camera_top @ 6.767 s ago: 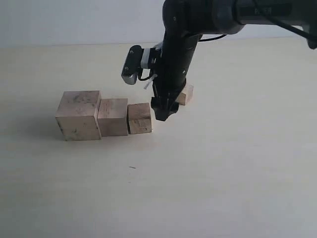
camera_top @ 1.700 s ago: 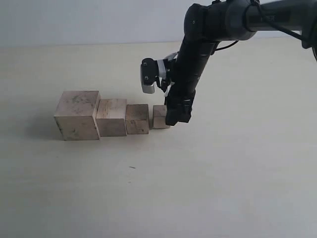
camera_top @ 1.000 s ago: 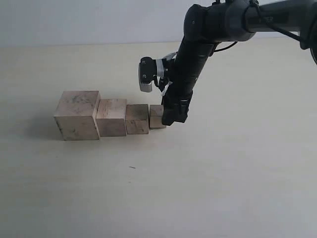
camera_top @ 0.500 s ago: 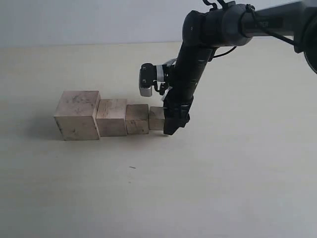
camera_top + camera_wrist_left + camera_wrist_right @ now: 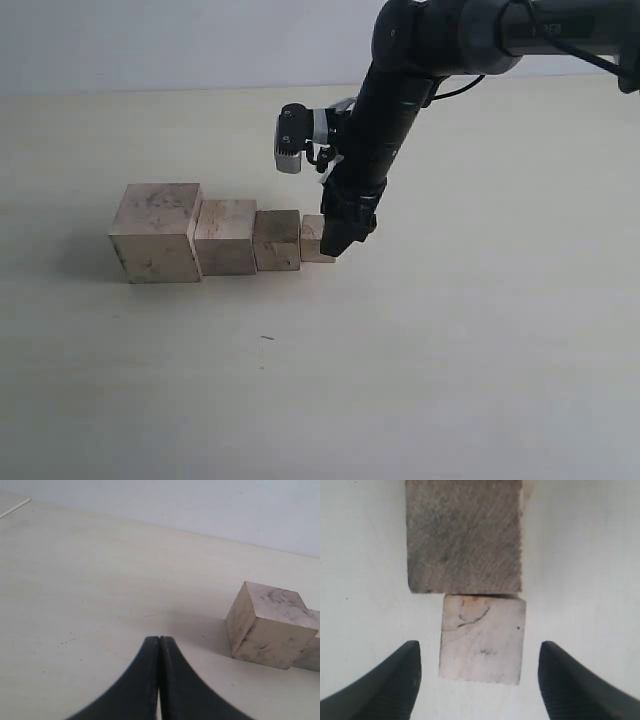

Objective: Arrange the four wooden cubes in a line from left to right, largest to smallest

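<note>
**Right tool.** The black right gripper [image 5: 337, 240] stands with its jaws wide apart, holding nothing. In the right wrist view the right gripper [image 5: 479, 677] has one dark fingertip [image 5: 402, 680] on each side of the smallest pale wooden cube [image 5: 482, 637]. A strip of table shows between each pad and the cube, so neither touches it. In the exterior view the tool hangs steeply downward at the right end of the row and hides part of that cube's right side. Whether its tips touch the table cannot be told.

**Left tool.** The black left gripper [image 5: 159, 642] has its two fingers pressed together, nothing between them. It sits apart from the largest smudged wooden cube [image 5: 270, 625].

**Task items.** On the cream tabletop [image 5: 450, 350] the four cubes stand in one row.
- The largest smudged cube [image 5: 157, 232] is at the left end.
- The second pale wooden cube [image 5: 226, 236] comes next.
- The third, darker-grained wooden cube [image 5: 277, 239] follows.
- The smallest cube [image 5: 313, 240] is at the right end.

Neighbours meet face to face. From the right wrist, the smallest cube butts against the third cube [image 5: 465, 535].

**Edges and room.** Open tabletop lies right of the row, in front of it and behind it. The table's far edge meets a pale wall [image 5: 150, 40], well apart from the cubes.
</note>
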